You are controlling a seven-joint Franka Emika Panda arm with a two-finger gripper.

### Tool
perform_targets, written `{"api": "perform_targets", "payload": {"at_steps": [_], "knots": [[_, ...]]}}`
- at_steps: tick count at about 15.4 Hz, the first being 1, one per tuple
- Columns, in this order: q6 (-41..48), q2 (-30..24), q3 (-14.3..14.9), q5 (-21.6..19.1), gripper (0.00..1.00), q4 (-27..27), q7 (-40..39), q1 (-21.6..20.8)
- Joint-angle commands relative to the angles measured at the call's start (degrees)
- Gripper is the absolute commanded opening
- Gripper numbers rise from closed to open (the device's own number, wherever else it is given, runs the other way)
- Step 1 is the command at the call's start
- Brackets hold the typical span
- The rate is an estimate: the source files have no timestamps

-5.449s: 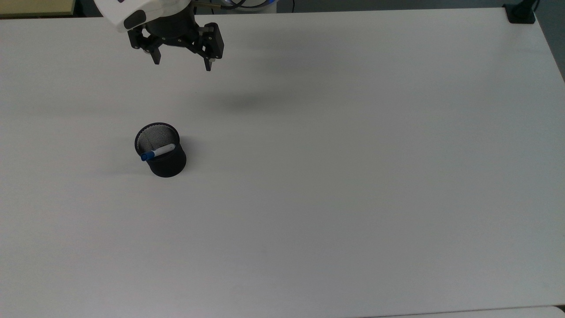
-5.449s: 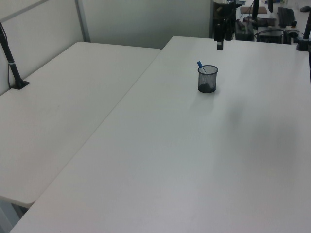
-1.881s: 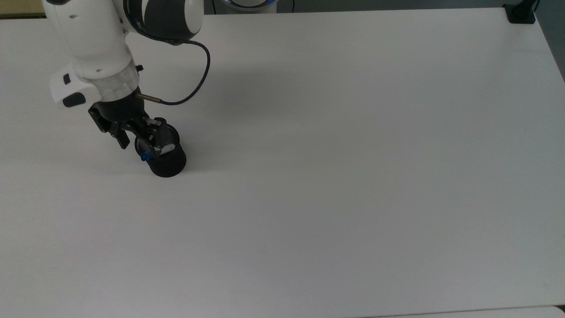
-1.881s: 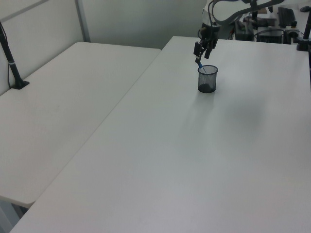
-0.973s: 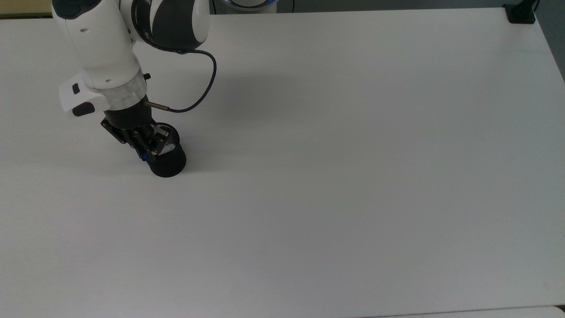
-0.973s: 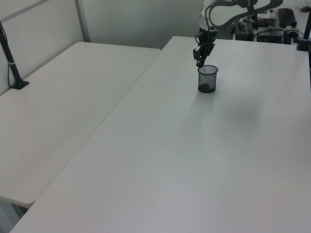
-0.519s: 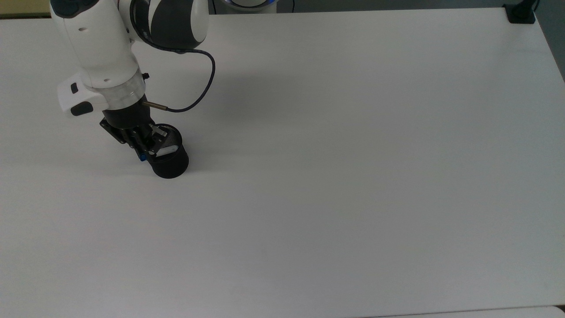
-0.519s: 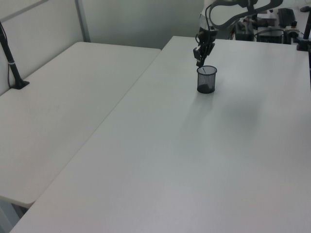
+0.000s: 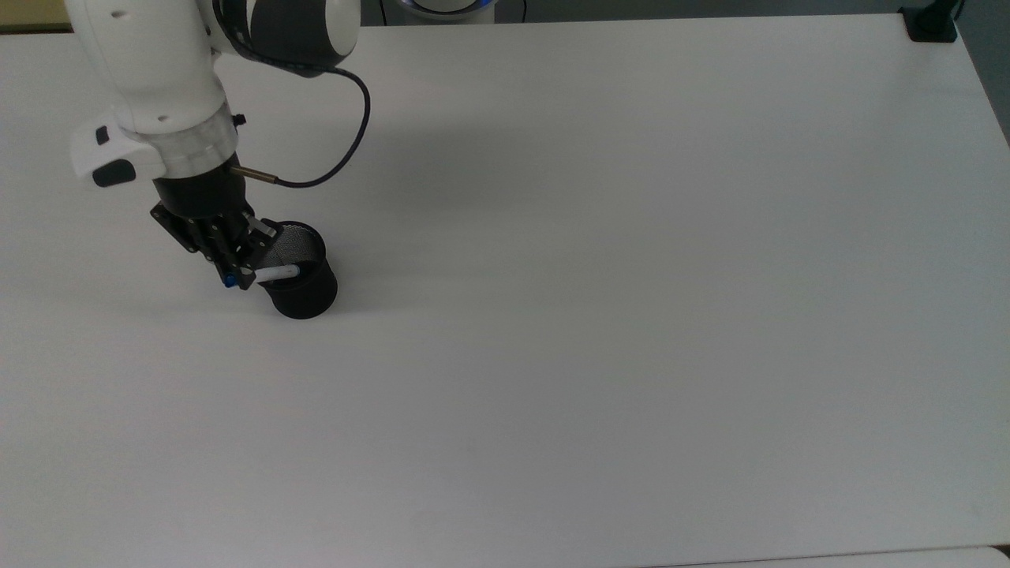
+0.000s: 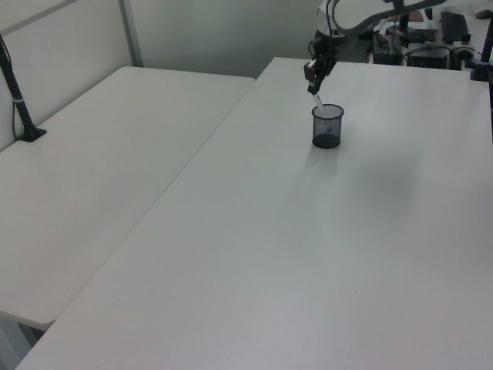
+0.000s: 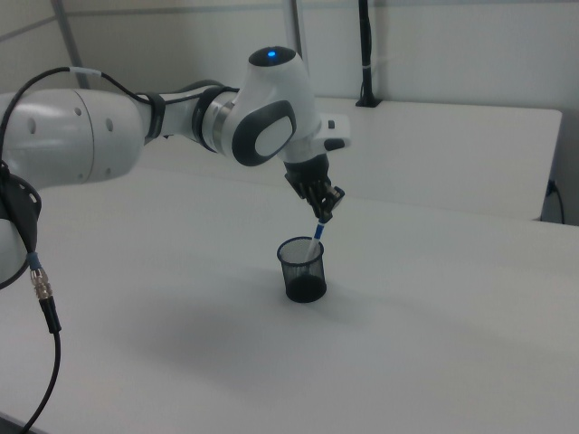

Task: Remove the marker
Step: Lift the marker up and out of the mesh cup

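Observation:
The marker [image 9: 276, 272], slim and white with a blue cap, is held by its cap end in my gripper [image 9: 234, 270], which is shut on it. Its lower end still reaches into the black mesh cup [image 9: 300, 278] at the top view's left. In the right view the marker [image 11: 317, 238] hangs tilted from the gripper [image 11: 325, 209] with its lower end inside the cup [image 11: 303, 270]. In the left view the gripper [image 10: 313, 74] is above the cup [image 10: 327, 127] and the marker [image 10: 318, 100] slants down into it.
The white table [image 9: 600, 300] spreads wide to the top view's right and front. A second white table [image 10: 100, 177] adjoins it at the left view's left. A black clamp [image 9: 931, 22] sits at the far right corner in the top view.
The gripper closed on the marker's cap end, then rose and shifted toward the top view's left, drawing the marker partly out of the cup. The cup shifted slightly.

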State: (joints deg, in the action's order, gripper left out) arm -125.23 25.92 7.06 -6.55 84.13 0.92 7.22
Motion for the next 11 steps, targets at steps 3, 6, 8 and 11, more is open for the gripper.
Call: {"api": "perform_targets", "payload": {"at_steps": [3, 6, 8, 11], "knots": [[-0.19, -7.45, 0.50, -0.66, 0.11, -0.02, -0.83, -0.63], [3.74, -11.32, -0.03, -1.01, 0.11, -0.02, -0.57, -0.89], [8.84, -13.43, -0.20, -1.01, 0.10, -0.10, -0.74, -1.15], [20.78, -13.53, -2.30, -1.18, 0.11, -0.28, -0.83, -2.21]]}}
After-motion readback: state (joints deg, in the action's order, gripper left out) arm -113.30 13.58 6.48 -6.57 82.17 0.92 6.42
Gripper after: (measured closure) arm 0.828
